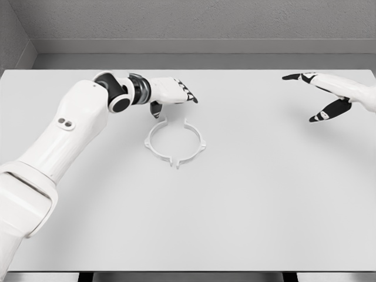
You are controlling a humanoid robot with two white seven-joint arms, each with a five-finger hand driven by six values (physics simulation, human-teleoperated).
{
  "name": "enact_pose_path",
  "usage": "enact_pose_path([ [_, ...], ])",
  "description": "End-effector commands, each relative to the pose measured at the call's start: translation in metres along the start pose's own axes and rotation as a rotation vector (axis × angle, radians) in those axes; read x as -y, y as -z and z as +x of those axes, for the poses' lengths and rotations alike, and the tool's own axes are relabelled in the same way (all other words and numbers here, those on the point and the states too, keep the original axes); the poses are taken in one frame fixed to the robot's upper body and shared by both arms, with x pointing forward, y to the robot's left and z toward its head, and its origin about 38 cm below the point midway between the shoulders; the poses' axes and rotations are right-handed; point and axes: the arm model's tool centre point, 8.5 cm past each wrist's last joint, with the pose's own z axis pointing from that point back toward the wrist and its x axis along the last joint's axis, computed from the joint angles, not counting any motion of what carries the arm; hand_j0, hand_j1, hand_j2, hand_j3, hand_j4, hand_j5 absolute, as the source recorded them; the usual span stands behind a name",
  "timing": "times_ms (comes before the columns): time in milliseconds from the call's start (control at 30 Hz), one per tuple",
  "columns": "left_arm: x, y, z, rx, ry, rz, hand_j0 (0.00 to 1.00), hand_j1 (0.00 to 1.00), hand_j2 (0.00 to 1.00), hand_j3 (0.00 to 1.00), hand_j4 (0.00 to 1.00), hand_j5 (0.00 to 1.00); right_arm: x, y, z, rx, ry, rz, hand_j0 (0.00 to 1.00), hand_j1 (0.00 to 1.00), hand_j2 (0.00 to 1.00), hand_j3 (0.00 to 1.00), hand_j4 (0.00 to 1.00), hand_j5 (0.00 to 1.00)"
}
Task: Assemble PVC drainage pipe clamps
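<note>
The right hand is cut off at the wrist by the picture's right edge. The left arm runs out of the lower left corner, and the table loses its near corners.

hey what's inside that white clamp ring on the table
Only bare white table shows inside the clamp ring; no pipe sits in it. The left hand hovers at its far edge, hiding nothing inside.

Glossy white left arm from eight o'clock, black wrist joint with silver ring, two small dark screw holes, white left hand and right hand with black fingertips
</note>
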Motion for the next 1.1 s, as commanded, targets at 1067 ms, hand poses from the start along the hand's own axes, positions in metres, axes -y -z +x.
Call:
enact_pose_path([
  [1067, -0.007, 0.01, 0.02, 0.047, 0.027, 0.009, 1.0, 1.0, 1.0, 1.0, 1.0, 1.0, 0.002, -0.001, 0.003, 0.008, -0.001, -0.008, 1.0, 1.0, 1.0, 1.0, 1.0, 1.0],
])
